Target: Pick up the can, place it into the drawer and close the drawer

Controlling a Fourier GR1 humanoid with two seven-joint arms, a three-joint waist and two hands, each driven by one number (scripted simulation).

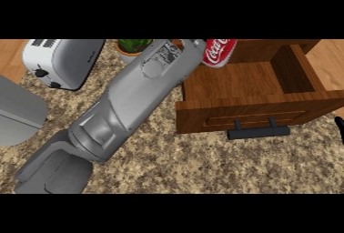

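- While you look down at the counter (pixel 201 168), the left forearm (pixel 134 98) crosses the view from 7 o'clock up toward 12 o'clock, and it covers its own hand, so you cannot tell how the left hand stands or whether it holds anything.
- You find the can (pixel 219 52), red with white letters, at about 1 o'clock, tilted, just beside the end of that forearm and over the back left corner of the drawer (pixel 259 107). If it is carried or only leaning there, the view does not show.
- You see the drawer pulled open at 3 o'clock, its floor bare, its dark handle (pixel 259 132) facing you.
- Only a dark sliver of the right hand (pixel 340 127) shows at the edge at 3 o'clock; its state you cannot tell.
- A risk, in my judgement: the can is near the drawer's left wall, so it may catch the rim and tip outside onto the counter.
- Another risk: a tilted can may roll inside the drawer and stand too high for closing.
- Also mind the plant pot (pixel 132 47) at 11 o'clock and the toaster (pixel 60 61) at 10 o'clock; the forearm passes close to the pot and could knock it when it pulls back.
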